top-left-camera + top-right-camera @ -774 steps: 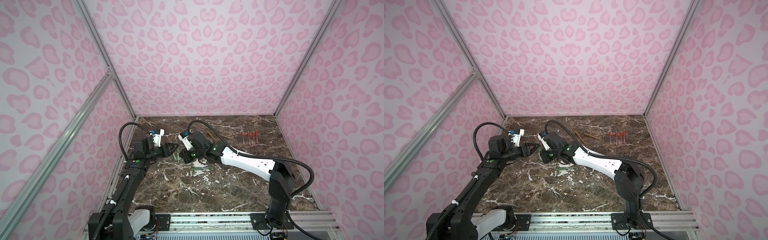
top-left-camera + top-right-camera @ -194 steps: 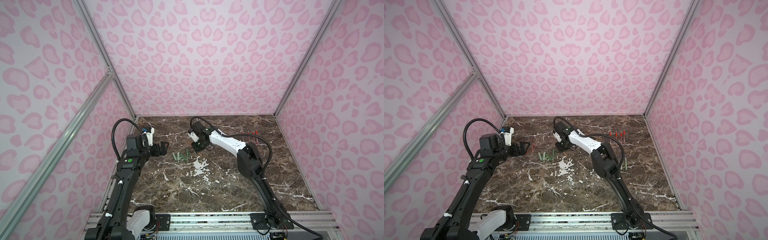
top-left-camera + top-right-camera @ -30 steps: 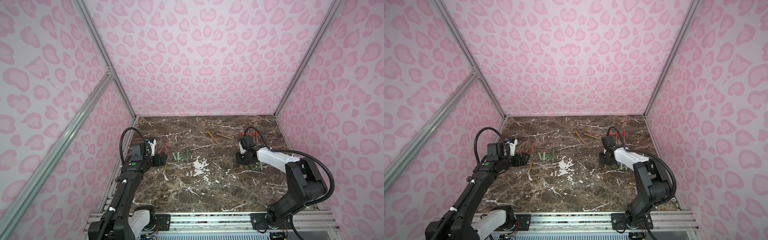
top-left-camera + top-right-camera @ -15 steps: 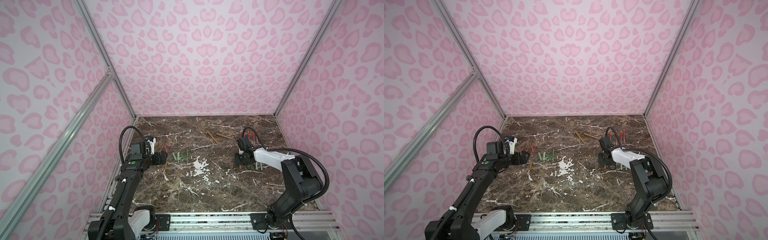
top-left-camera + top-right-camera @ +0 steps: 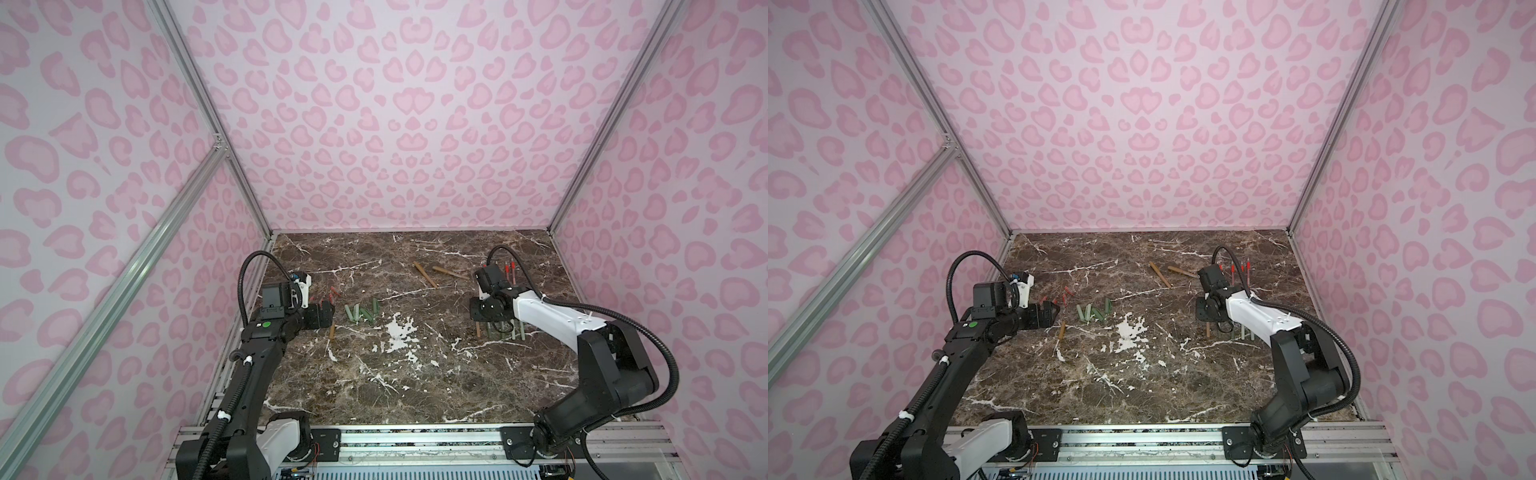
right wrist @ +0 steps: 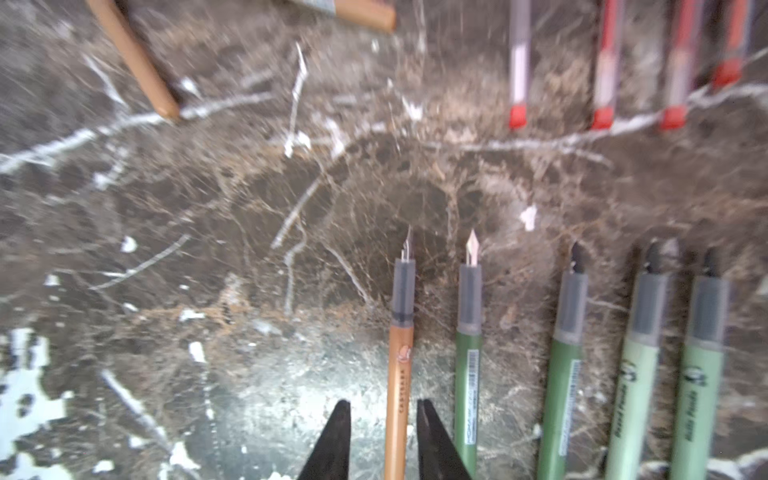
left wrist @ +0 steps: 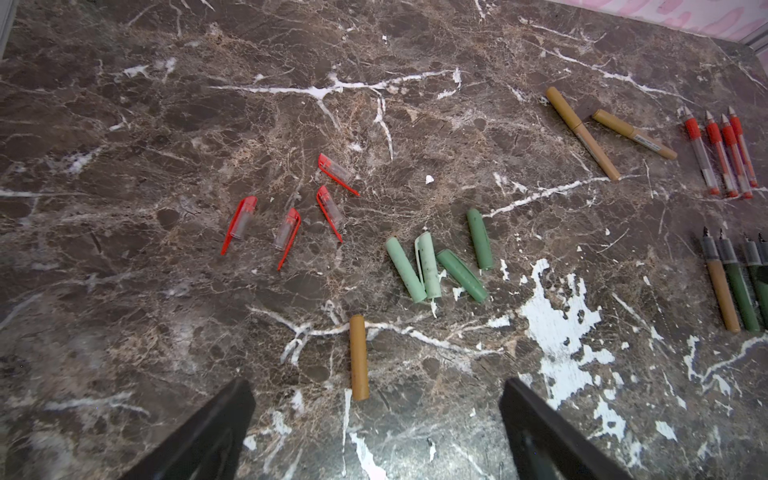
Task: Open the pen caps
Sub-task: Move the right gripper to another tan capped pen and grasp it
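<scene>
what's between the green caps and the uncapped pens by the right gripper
Only bare marble table, with a chipped white patch, separates the green caps from the uncapped pens; clearest in the left wrist view.

Soft, even light and faint shadows; right wrist view is blurred, left wrist sharp, top views edge-warped.

The marble tabletop (image 5: 395, 374) carries red caps (image 7: 286, 230), green caps (image 7: 428, 270) and one tan cap (image 7: 358, 357) at left. At right lie uncapped pens (image 6: 467, 353) and two capped tan pens (image 7: 582, 135).

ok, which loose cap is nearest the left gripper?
The lone tan cap, just ahead of the left gripper; red caps and green caps lie farther off.
</scene>
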Robot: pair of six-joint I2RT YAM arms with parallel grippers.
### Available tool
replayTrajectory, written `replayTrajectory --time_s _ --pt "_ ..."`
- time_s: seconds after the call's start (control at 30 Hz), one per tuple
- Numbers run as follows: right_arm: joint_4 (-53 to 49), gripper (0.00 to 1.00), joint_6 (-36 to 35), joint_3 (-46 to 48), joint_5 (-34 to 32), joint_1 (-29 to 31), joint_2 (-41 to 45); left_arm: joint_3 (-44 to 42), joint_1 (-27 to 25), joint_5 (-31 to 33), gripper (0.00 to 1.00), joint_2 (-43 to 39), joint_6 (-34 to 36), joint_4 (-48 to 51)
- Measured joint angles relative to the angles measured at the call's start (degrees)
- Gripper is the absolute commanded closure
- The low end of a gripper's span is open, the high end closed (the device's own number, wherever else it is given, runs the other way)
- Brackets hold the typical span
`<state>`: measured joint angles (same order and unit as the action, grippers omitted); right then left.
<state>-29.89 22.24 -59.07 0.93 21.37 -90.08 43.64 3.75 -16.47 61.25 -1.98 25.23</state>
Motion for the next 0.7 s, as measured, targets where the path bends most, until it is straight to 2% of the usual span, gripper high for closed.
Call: replayTrajectory --time_s 0.1,0.2,0.47,0.7 --pt "-0.6 0.63 -1.2 -4.0 0.5 0.9 -0.3 0.0 0.1 0.0 0.02 0.0 0.0 0.0" --pt "-1.9 0.63 -2.7 -9.0 1.0 1.0 -4.2 0.4 0.2 0.0 0.01 0.0 0.0 0.3" --pt "-3.3 0.57 -7.8 -26.8 3.6 2.3 -20.7 0.1 0.3 0.0 0.01 -0.8 0.0 0.4" --pt "-4.4 0.56 -10.6 -42.1 6.4 3.8 -33.9 -0.2 0.5 -0.2 0.02 -1.6 0.2 0.4"
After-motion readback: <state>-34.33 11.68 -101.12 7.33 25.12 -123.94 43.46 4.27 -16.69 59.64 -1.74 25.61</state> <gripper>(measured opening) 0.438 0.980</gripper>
